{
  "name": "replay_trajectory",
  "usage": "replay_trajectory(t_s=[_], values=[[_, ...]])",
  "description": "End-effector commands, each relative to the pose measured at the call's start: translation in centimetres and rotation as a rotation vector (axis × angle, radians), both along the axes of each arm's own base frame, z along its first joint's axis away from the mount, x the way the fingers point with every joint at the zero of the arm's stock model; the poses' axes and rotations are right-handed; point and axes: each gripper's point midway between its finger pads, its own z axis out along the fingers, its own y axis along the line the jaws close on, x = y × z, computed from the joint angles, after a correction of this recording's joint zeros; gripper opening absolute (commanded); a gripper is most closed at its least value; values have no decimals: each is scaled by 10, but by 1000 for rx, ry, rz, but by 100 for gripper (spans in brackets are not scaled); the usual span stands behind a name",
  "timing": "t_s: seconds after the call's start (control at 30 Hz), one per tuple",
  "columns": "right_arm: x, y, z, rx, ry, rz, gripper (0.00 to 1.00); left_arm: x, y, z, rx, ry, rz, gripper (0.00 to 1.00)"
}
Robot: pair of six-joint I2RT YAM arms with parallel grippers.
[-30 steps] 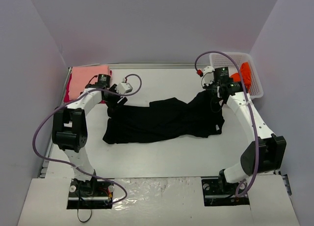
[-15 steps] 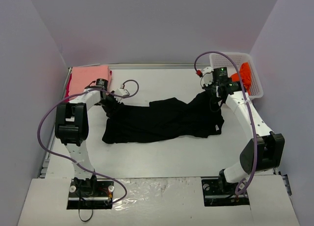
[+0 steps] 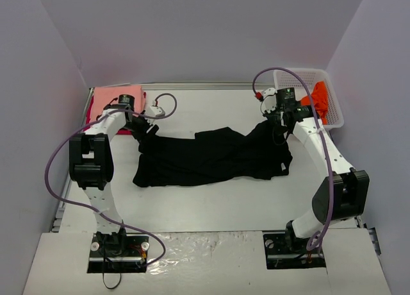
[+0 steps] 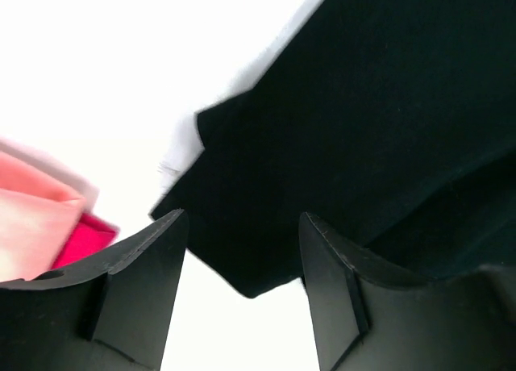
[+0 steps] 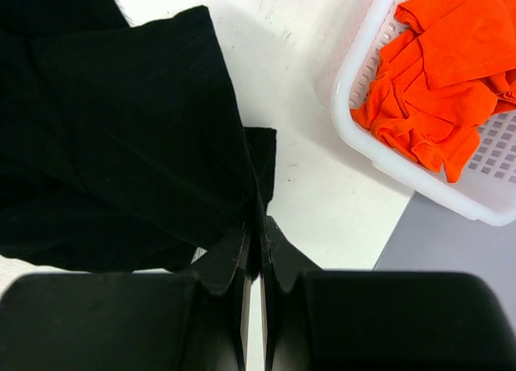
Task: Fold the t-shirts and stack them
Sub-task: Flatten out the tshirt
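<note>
**Left fingers line up on loose corner of black shirt**

The black t-shirt (image 3: 211,157) lay stretched on the table (image 3: 211,205). Its long axis ran from just beside the white basket (image 3: 334,115) out toward the side far from the basket.

My right gripper (image 5: 256,219), on the arm nearer the basket, was clamped on the shirt's basket-side edge, with a fold of black cloth pinched between its closed fingers.

At the shirt's other end, well apart from the basket, my left gripper (image 4: 242,219) stood with its fingers parted and nothing between them. The shirt's loose corner lay just ahead of those fingers and pointed into the gap. The bulk of the cloth spread off toward the basket side. Whether the corner touched either finger, I could not tell.

I judged that the coming move turned on that corner. The left fingers would need to come forward and down over it and close across it. The 2 grippers would then hold opposite ends of the long axis.

The salmon-pink shirt (image 3: 115,96), with the red shirt (image 4: 81,238) showing under its edge, lay near the left gripper on the side away from the basket, close enough to snag, in my view. The orange shirt (image 5: 439,56) sat crumpled inside the basket.
</note>
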Motion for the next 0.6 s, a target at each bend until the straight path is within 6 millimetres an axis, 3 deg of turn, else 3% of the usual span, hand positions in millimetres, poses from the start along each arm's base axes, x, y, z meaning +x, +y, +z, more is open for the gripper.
replay_trajectory(t_s=[0.0, 0.27, 0.57], values=[[3, -6, -1, -14, -1, -26, 0, 5, -4, 19, -45, -20, -13, 56], [5, -4, -9, -14, 19, -20, 0, 28, 9, -2, 6, -18, 33, 54], [6, -3, -18, -17, 47, -14, 0, 31, 18, -22, 56, 10, 44, 52]])
